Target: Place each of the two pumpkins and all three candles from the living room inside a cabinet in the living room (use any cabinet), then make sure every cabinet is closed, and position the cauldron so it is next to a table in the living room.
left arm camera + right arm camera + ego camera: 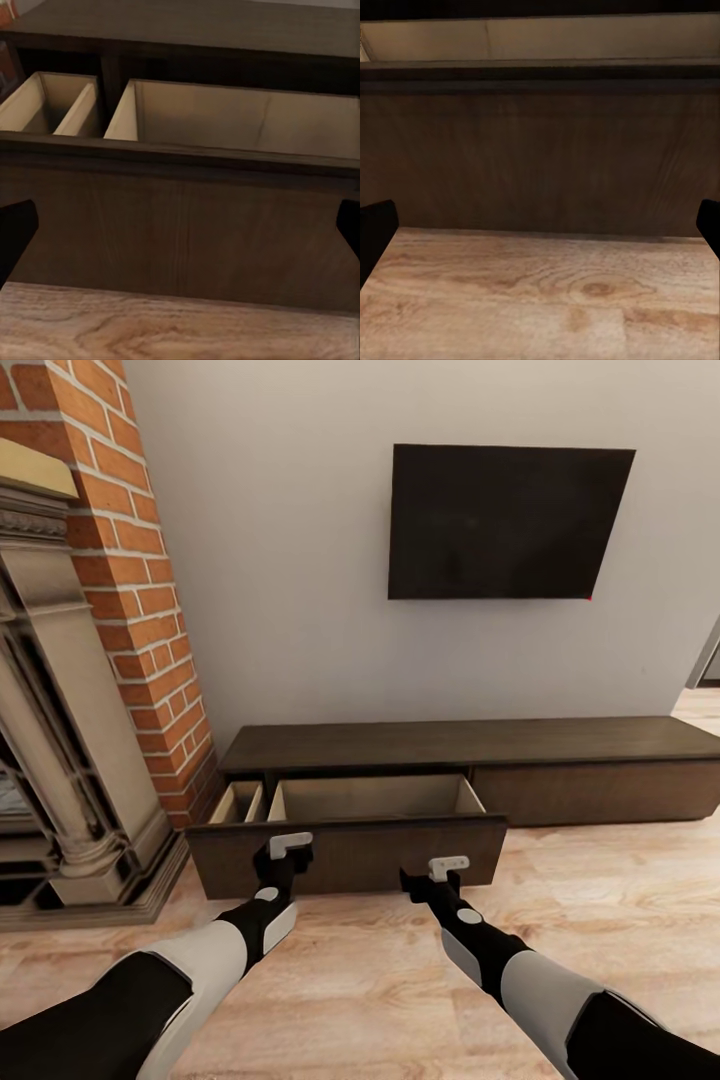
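Note:
The cabinet point(560, 740) is a long, low dark-brown unit against the wall. Its left drawer point(350, 855) is pulled out, showing a pale wood inside point(225, 124) with a narrow side compartment point(52, 105); the visible part holds nothing. My left gripper point(283, 858) hangs open just in front of the drawer front, its dark fingertips point(15, 232) spread wide. My right gripper point(432, 880) is also open, low before the same drawer front point(540, 150), with its fingertips point(375, 232) far apart. The pumpkins, candles, cauldron and table are out of view.
A brick chimney point(140, 590) and a stone fireplace surround point(60, 780) stand close on the left. A black TV point(505, 520) hangs on the wall above the cabinet. Light wood floor point(380, 980) stretches under my arms and off to the right.

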{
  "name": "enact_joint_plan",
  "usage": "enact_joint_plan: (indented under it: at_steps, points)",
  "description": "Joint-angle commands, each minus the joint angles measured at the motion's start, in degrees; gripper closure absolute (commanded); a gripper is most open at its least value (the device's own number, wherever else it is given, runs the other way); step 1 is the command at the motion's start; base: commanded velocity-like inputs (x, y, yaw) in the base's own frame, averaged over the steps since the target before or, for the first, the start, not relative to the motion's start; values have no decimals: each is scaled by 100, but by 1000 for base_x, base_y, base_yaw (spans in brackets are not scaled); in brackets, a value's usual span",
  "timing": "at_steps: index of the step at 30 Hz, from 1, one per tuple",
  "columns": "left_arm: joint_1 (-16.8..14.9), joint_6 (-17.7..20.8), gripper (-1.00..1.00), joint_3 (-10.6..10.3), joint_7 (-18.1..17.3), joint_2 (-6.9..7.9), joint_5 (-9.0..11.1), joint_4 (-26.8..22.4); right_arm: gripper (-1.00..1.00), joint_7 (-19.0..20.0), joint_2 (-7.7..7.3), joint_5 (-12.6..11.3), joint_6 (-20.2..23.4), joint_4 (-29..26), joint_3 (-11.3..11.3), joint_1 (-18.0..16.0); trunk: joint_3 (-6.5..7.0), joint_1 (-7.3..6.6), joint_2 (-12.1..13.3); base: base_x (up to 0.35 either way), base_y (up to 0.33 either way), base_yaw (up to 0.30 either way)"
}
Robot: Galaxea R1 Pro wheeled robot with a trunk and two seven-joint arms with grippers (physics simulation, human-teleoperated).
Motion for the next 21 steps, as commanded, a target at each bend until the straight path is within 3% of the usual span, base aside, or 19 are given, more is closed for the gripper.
enact_joint_plan:
  at_steps: [1, 13, 21]
  points:
    - [-5, -14, -100, -52, 27, 0, 31, 3, -100, -34, 1, -30, -26, -11, 49, -5, -24, 21, -44, 0, 0, 0]
    - [-7, -28, -100, -77, 14, 17, 22, -32, -100, -41, 3, -30, -207, -442, 40, -5, -239, 285, -525, 0, 0, 0]
    - [-9, -14, -100, -72, -180, 21, 22, -215, -100, -41, -10, -28, -213, -503, 41, -5, -383, 461, -846, 0, 0, 0]
